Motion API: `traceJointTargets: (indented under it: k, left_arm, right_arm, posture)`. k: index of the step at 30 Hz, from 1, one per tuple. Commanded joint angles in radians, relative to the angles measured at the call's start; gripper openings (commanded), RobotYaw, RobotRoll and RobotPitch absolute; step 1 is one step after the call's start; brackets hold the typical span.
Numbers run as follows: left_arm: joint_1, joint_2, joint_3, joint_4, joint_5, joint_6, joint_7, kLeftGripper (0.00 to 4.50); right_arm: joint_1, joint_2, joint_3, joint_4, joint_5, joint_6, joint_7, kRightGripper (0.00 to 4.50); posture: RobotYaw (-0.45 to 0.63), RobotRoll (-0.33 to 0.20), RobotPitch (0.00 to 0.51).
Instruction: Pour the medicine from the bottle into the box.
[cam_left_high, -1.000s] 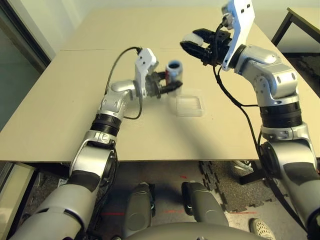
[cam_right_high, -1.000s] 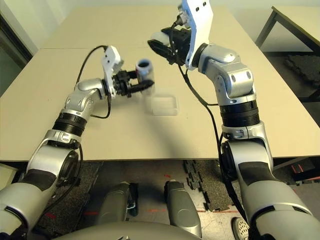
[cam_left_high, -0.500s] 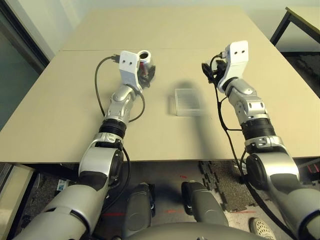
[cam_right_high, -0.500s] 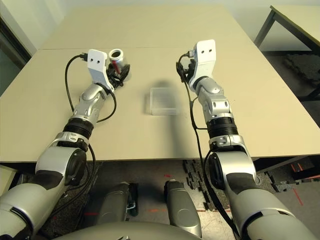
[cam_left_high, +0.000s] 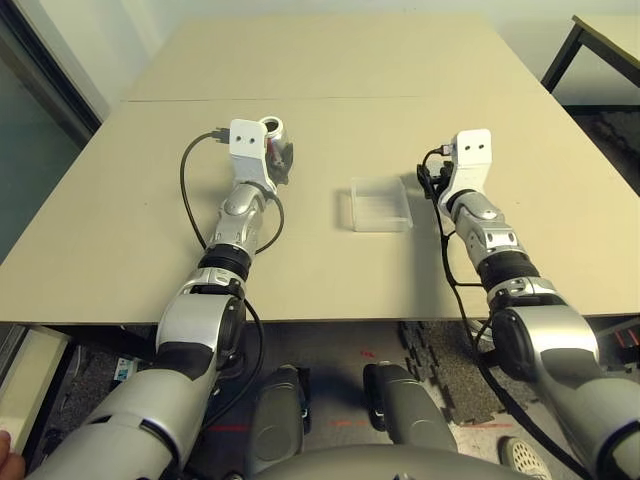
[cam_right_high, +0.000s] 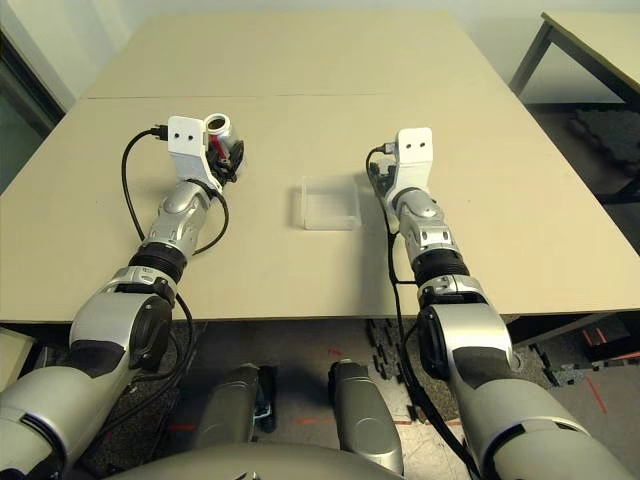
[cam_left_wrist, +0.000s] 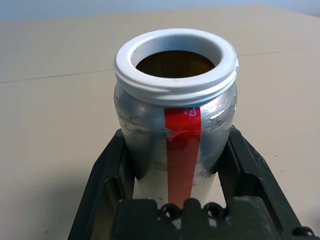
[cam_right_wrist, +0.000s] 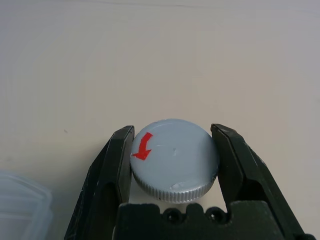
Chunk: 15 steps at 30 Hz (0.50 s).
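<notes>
Both arms have come down since half a second ago and now lie low over the table, and the bottle has gone with my left one, a little further toward my left. On my left gripper (cam_left_wrist: 182, 200) I see the two black fingers (cam_left_wrist: 107, 172) pressed against the sides of the bottle (cam_left_wrist: 176, 120), which stands upright between them with its white threaded mouth open and a red strip running down its silvery wall. From the head cameras that bottle (cam_left_high: 271, 128) sits just past the white wrist housing, out on the left part of the table (cam_left_high: 120, 210). My right gripper (cam_right_wrist: 175, 165) is pinching the round grey cap (cam_right_wrist: 175, 159), one finger on each side of its ribbed rim; a red arrow marks the cap's top, and it looks to be down at the tabletop, though I cannot tell whether it touches. The box (cam_left_high: 379, 204) lies flat between the two arms, nearer my right wrist, and apart from both grippers. One clear rounded corner of the box (cam_right_wrist: 22, 210) shows beside the right gripper.
</notes>
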Motion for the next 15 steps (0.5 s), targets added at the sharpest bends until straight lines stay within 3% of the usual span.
traceJointTargets:
  k: [1,3,10,15]
  left_arm:
    - [-0.003,-0.003,0.004,0.003,0.005,-0.011,-0.006,2.48]
    - [-0.003,-0.004,0.004,0.004,0.004,-0.012,-0.006,2.48]
    - [-0.011,0.008,0.013,0.024,0.0,-0.006,-0.005,2.48]
    - [-0.03,0.041,0.033,0.062,-0.001,0.001,0.005,2.48]
  right_arm:
    - [-0.015,-0.006,-0.009,0.023,-0.006,-0.01,0.003,3.92]
    - [-0.017,-0.009,-0.011,0.019,-0.005,-0.009,0.005,4.5]
    - [0.005,-0.032,-0.029,-0.102,0.021,0.037,0.023,4.5]
    - [0.133,-0.079,-0.029,-0.442,0.075,0.254,0.088,4.5]
  posture:
    - [-0.11,0.0,0.085]
    - [-0.11,0.0,0.086]
    - [-0.12,0.0,0.087]
    - [-0.12,0.0,0.087]
